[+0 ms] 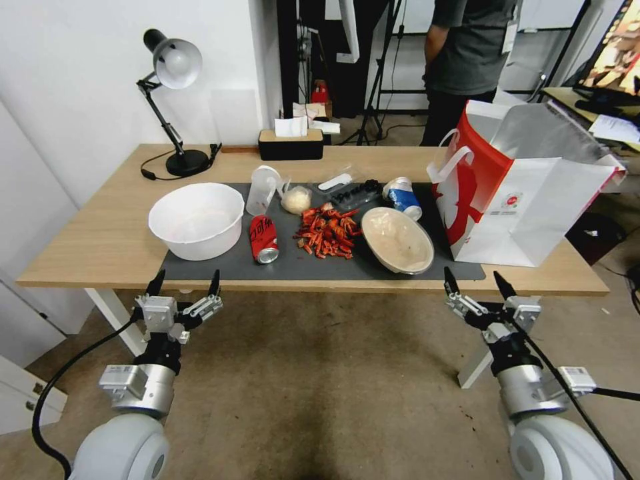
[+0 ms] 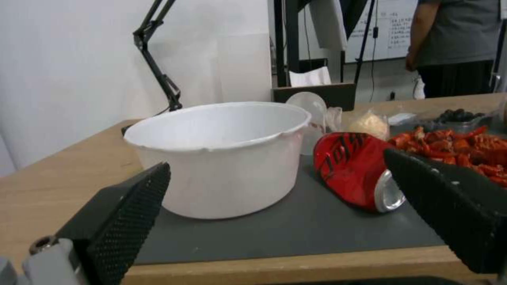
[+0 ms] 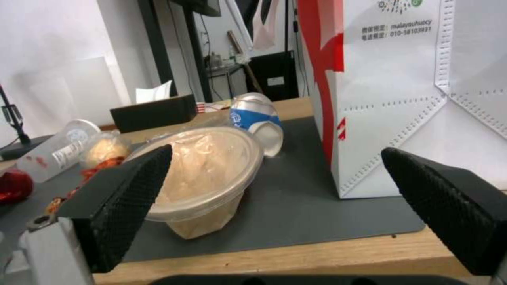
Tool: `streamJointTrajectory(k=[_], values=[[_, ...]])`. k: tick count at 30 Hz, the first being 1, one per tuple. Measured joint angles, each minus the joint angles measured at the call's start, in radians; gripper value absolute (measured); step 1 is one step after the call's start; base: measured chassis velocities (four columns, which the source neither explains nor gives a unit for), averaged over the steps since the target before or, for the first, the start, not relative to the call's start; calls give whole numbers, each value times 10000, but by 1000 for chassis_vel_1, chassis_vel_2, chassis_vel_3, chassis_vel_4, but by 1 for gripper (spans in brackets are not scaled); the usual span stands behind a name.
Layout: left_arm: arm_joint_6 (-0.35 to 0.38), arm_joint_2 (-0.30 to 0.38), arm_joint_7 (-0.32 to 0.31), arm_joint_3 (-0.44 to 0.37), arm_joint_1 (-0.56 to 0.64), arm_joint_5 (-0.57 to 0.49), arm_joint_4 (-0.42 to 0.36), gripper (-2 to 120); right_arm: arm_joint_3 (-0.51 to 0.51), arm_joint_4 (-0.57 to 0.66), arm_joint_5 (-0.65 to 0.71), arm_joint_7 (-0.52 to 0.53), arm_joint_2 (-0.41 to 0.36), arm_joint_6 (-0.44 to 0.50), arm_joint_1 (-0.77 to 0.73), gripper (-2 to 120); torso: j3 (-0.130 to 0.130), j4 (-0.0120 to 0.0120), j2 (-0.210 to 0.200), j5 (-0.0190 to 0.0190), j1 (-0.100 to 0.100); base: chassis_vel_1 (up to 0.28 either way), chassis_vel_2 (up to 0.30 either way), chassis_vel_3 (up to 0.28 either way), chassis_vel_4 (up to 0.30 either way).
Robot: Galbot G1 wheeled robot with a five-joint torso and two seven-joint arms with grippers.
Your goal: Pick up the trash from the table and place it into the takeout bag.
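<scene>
On the dark mat of the table lie a dented red cola can, a clear plastic cup on its side, a wrapped whitish food lump, a pile of red shells, a beige oval bowl and a blue-and-white can. The takeout bag stands open at the right end. My left gripper hangs open just before the table's front edge, facing the white bowl. My right gripper is open too, just before the front edge near the bag.
A large white bowl sits at the mat's left end. A black desk lamp, a tissue box and a clear tray of dark items stand farther back. A person stands behind the table.
</scene>
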Motion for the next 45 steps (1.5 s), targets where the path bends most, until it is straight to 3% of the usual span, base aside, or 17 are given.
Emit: streamJointTrajectory(k=[18, 28, 31, 33, 36, 37, 38, 43, 45], values=[[-274, -77, 44, 14, 157, 46, 92, 100, -259, 63, -37, 5, -152, -315, -22, 100, 0, 0, 0, 0, 0, 0, 0, 0, 0], [-448, -92, 48, 9, 257, 83, 173, 100, -494, 331, 514, 509, -552, -1185, 269, 100, 0, 0, 0, 0, -1, 0, 0, 0, 0], [-483, -116, -47, -3, 261, 165, 189, 100, -577, 529, 1240, 1200, -803, -1722, 540, 100, 0, -2, 0, 1, -1, 0, 0, 0, 0], [-484, -134, -12, -59, 277, 313, 167, 100, -643, 734, 2975, 2191, -1272, -2303, 1177, 100, 0, 2, 0, 2, 0, 0, 0, 0, 0], [-483, -140, 86, -82, 306, 404, 130, 100, -647, 805, 3860, 2580, -1554, -2562, 1537, 100, 1, 1, 0, 2, 0, 0, 0, 0, 0], [-481, -163, 251, -111, 395, 481, 91, 100, -654, 880, 6174, 3870, -2263, -3254, 2449, 100, 1, 1, 0, 4, 0, 0, 0, 0, 0], [-489, -190, 263, -128, 442, 479, 90, 100, -633, 800, 7174, 4494, -2605, -3497, 2854, 100, 1, 1, 0, -1, -1, 0, 0, 0, 0], [-535, -255, 257, -176, 539, 479, 90, 100, -620, 543, 8445, 5374, -3123, -3825, 3449, 100, 1, 0, 0, 2, 0, 0, 0, 0, 0], [-561, -325, 247, -216, 628, 505, 90, 100, -715, 131, 9937, 6103, -3584, -4285, 4154, 100, 1, -2, 0, 1, 0, 0, 0, 0, 0]])
